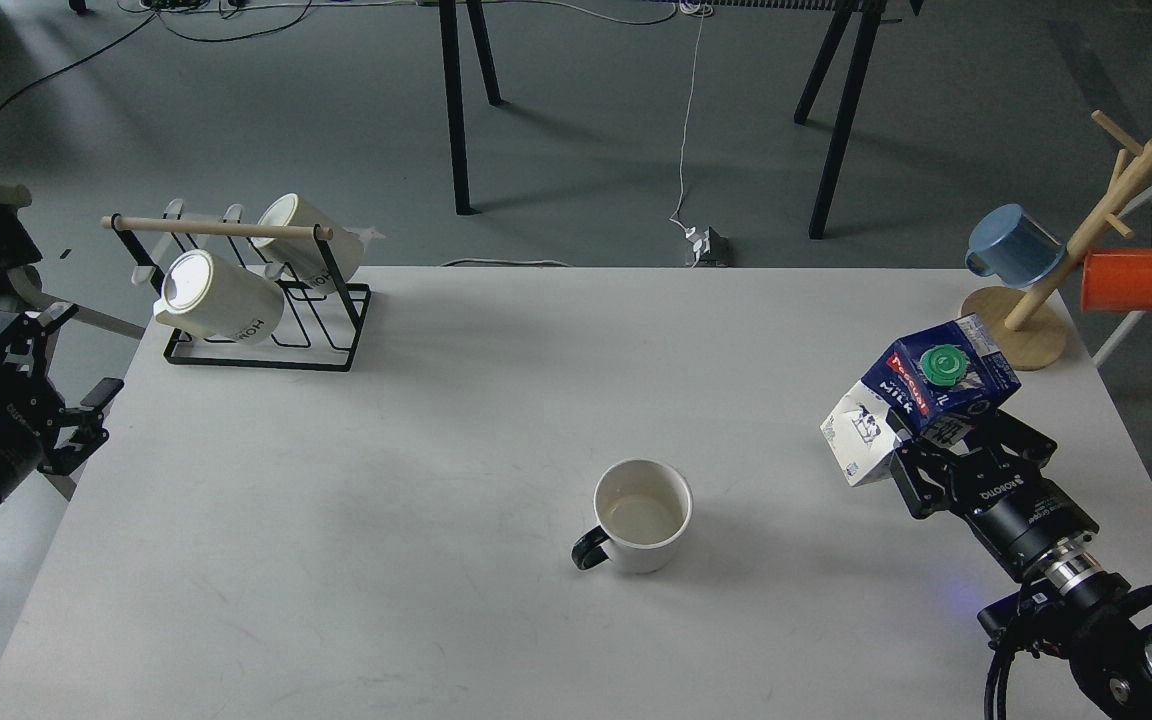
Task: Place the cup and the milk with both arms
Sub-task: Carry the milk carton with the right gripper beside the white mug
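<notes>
The right claw [921,440] grips the tilted milk [921,400] above the bench's [336,520] right side. The cup [642,515] stands upright mid-bench, handle toward the left. The left claw [41,375] hangs spread and empty off the bench's left edge.

Centre: cup [642,515] upright on table [436,450].
Right: milk [921,395], tilted.
Far left: mug rack [256,300].
Far right: cup tree [1066,260].
</notes>
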Motion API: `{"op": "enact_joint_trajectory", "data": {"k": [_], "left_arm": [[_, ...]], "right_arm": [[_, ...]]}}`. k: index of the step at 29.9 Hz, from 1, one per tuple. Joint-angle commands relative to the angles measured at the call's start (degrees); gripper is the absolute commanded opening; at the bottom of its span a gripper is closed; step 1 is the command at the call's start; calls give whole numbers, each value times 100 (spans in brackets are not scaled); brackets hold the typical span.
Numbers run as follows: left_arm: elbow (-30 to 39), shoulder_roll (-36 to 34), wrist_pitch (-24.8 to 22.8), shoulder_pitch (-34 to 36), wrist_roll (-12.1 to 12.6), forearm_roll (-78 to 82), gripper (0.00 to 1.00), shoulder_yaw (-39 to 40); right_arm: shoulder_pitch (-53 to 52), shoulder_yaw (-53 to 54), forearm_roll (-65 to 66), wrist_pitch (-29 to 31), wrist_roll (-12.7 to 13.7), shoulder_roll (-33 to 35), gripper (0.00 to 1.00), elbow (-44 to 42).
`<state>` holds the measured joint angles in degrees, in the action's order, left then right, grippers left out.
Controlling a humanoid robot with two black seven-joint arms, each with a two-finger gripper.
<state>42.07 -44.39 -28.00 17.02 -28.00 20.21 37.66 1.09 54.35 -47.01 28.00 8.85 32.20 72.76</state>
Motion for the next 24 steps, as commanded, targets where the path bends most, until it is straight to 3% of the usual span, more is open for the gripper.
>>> {"op": "enact_joint_trajectory", "data": {"k": [1, 24], "left_arm": [[3, -26, 0, 4, 0, 0, 100, -39], [3, 1, 0, -14, 0, 0, 100, -48]], "right_arm": [[180, -30, 200, 0, 3, 6, 49, 379], [260, -355, 1739, 0, -6, -812, 49, 362]]}}
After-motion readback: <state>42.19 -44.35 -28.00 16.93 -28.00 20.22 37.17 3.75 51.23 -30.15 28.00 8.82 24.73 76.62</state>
